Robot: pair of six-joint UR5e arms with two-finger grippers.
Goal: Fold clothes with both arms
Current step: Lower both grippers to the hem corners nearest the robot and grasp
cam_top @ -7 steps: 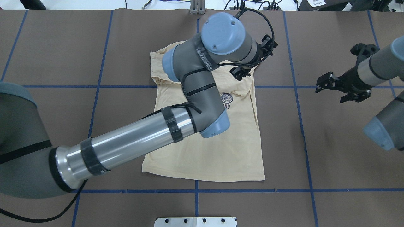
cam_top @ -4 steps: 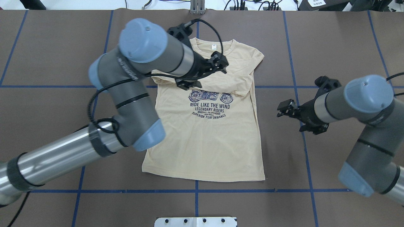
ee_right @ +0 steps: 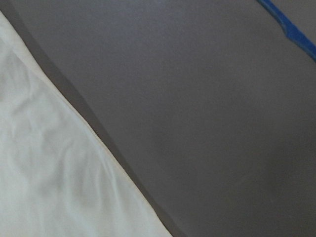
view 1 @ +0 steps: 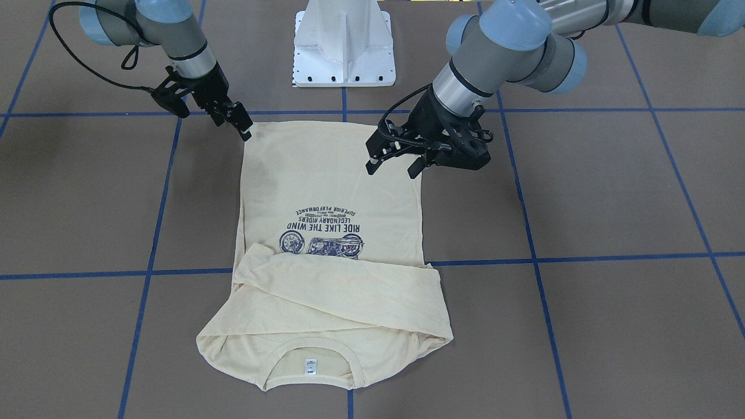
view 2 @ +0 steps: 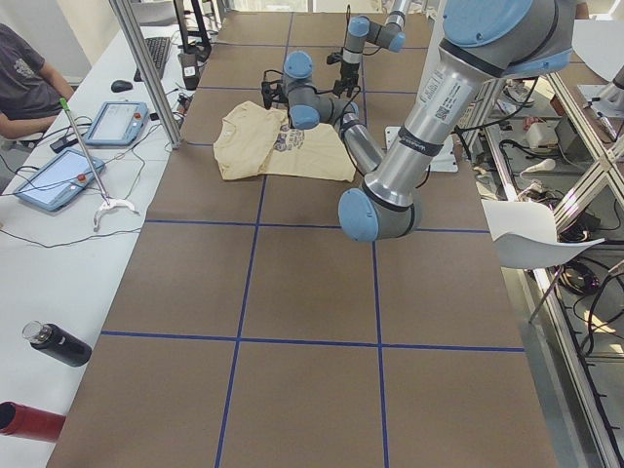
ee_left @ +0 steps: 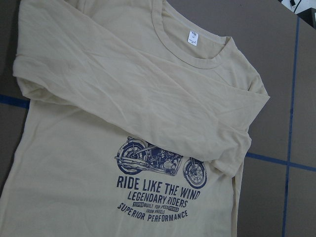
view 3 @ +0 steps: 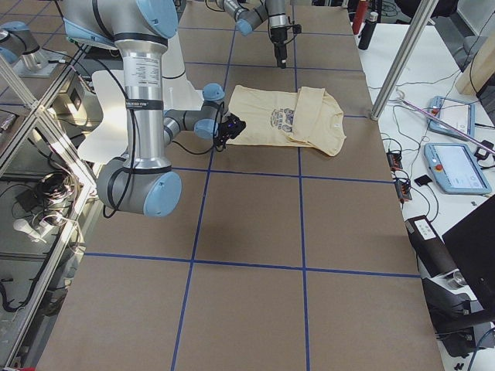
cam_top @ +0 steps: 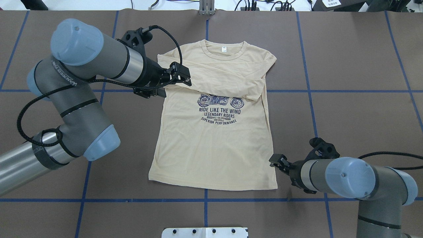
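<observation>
Overall: one T-shirt (cam_top: 214, 148) spread flat and face up on the brown counter (cam_top: 347, 66), between the two arms.
Lie: collar at the far edge from the robot, hem nearest the white pedestal (view 1: 344, 41).
Sleeves: both folded in across the chest; the top sleeve (cam_top: 228, 77) runs slantwise just above the navy print (cam_top: 219, 110).
Neck tag: small white tag (cam_top: 224, 49) showing inside the collar.
Left claw (view 1: 391, 171): raised above the shirt on the robot's left side, fingers set wide, holding nothing.
Right claw (view 1: 243, 129): low at the hem corner on the robot's right, tips at the cloth edge; fingers set wide.
Right wrist view: shirt edge against bare counter, very close.
Counter marks: blue tape lines (cam_top: 310, 99) form a grid.
</observation>
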